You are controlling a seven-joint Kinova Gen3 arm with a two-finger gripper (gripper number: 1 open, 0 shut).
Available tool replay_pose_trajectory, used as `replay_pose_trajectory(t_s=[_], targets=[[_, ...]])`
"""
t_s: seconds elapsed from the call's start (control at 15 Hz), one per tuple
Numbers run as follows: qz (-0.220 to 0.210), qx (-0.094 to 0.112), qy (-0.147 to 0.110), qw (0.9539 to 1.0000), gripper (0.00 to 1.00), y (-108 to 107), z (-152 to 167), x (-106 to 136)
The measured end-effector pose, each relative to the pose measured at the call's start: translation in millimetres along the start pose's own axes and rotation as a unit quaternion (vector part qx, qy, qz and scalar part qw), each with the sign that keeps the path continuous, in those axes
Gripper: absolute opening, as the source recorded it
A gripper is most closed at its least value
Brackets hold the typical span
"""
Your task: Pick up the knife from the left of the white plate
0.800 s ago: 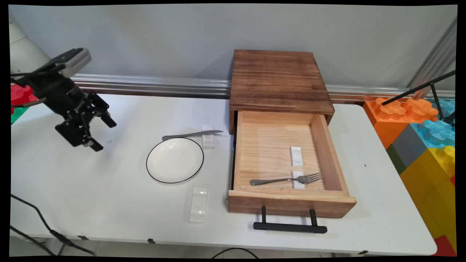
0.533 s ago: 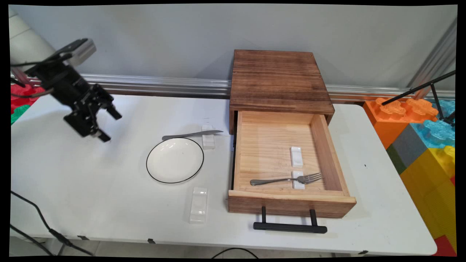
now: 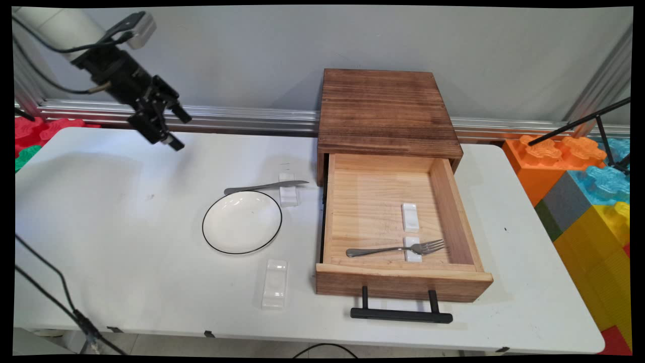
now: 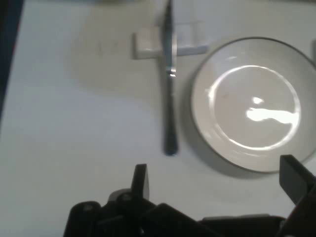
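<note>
Where the white table (image 3: pixel 126 242) runs along its near edge, a clear plastic rest (image 3: pixel 274 283) lies alone, just left of the black bar handle (image 3: pixel 401 315) of an open drawer (image 3: pixel 403 282). Inside the pale wooden drawer a fork (image 3: pixel 398 248) lies crosswise near the front wall, its neck on a small white rest (image 3: pixel 412 256), tines toward the right. A second white rest (image 3: pixel 410 217) sits bare a little farther in.

To the left of the drawer stands a white plate (image 3: pixel 242 222) with a thin dark rim, nothing on it. Just behind the plate a knife (image 3: pixel 264 186) lies along the table, its blade end propped on another white rest (image 3: pixel 288 196) and its handle end on the tabletop. Knife and plate are close together but apart.

Farther back, the dark-stained wooden cabinet (image 3: pixel 388 111) that houses the drawer stands against the rear of the table.

High at the upper left, well above the tabletop and well apart from everything on it, hangs the black gripper (image 3: pixel 180 132), tilted down toward the middle of the table. Its jaws stand wide apart with nothing between them. In the hand view the gripper (image 4: pixel 217 182) looks down on the knife (image 4: pixel 169 89) and the plate (image 4: pixel 252 103), the nearest things to it, neither of them touched.

Behind the table an aluminium rail (image 3: pixel 227 118) runs along the foot of a plain grey wall (image 3: pixel 252 50). Large coloured toy blocks (image 3: pixel 589 201) are stacked off the right end, and red and green ones (image 3: pixel 30 136) show at the far left.
</note>
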Motion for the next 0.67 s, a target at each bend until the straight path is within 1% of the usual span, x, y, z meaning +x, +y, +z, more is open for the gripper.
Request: replay_pose_trajectory(t_s=[0.07, 0.33, 0.47, 0.67], targets=[[0.0, 0.004, -0.002, 1.0, 1.0, -9, 3, 2], [0.0, 0.008, -0.014, 0.9999, 1.0, -30, 19, 11], [0.0, 0.006, -0.027, 0.9996, 1.0, -36, 31, 16], [-0.002, 0.005, -0.039, 0.9992, 1.0, -42, 45, 24]])
